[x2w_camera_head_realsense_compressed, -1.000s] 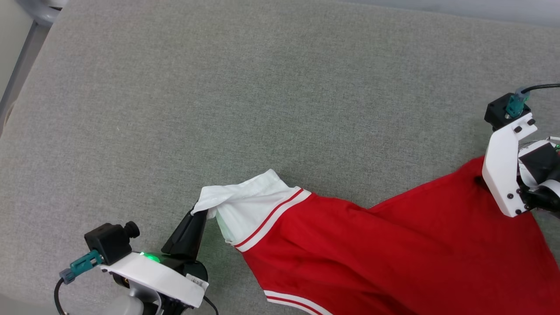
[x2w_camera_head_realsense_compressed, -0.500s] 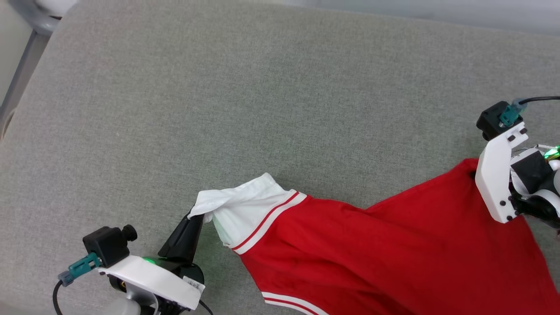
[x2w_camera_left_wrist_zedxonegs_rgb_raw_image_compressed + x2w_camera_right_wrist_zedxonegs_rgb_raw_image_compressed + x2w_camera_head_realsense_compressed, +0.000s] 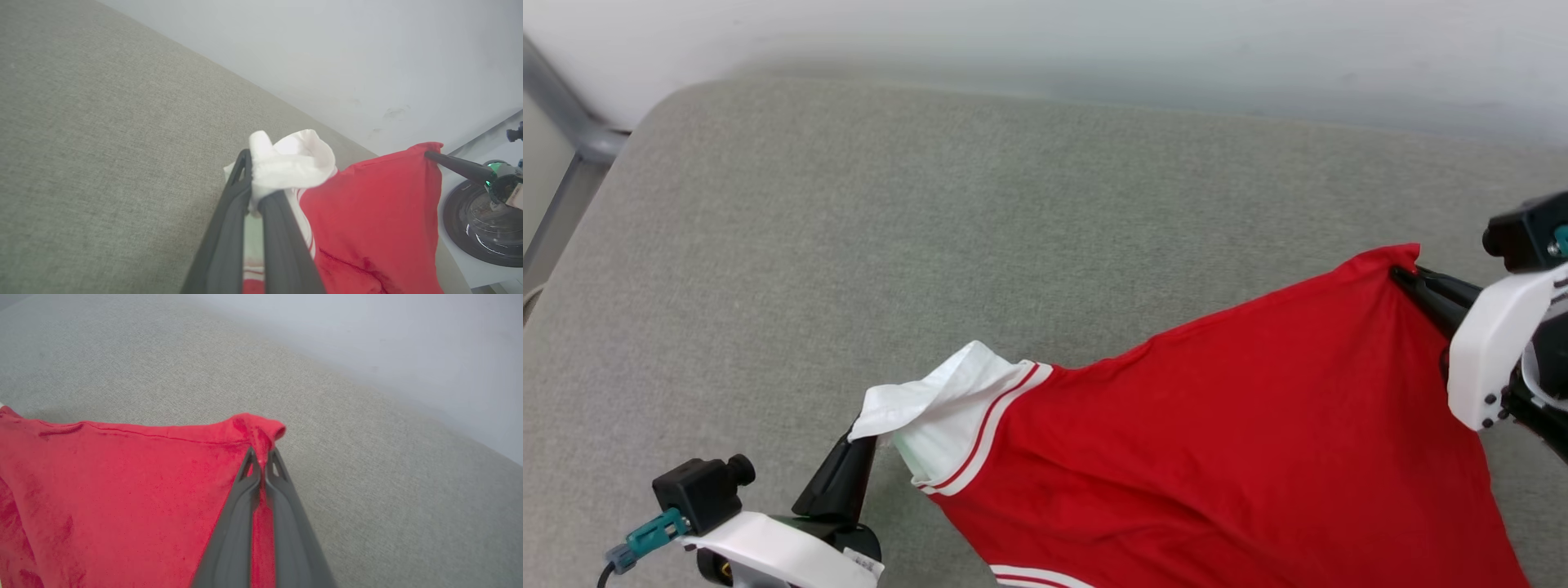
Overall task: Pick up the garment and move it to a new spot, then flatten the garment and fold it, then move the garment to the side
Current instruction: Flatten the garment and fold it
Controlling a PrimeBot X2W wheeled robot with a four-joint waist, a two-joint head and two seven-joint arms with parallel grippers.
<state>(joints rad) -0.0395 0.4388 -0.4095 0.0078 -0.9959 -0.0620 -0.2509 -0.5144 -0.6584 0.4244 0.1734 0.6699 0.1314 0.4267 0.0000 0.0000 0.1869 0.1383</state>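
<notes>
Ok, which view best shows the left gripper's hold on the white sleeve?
The left wrist view: up close, the left gripper is shut on the white sleeve. In the head view the sleeve drapes over the fingertips, hiding the pinch. The right wrist view shows a red corner of the garment in the right gripper.

Garment (image 3: 367,212) sleeve between left jaws

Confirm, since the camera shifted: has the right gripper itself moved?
Yes: right gripper, pinching the garment, is higher above the cushion than before.
</notes>
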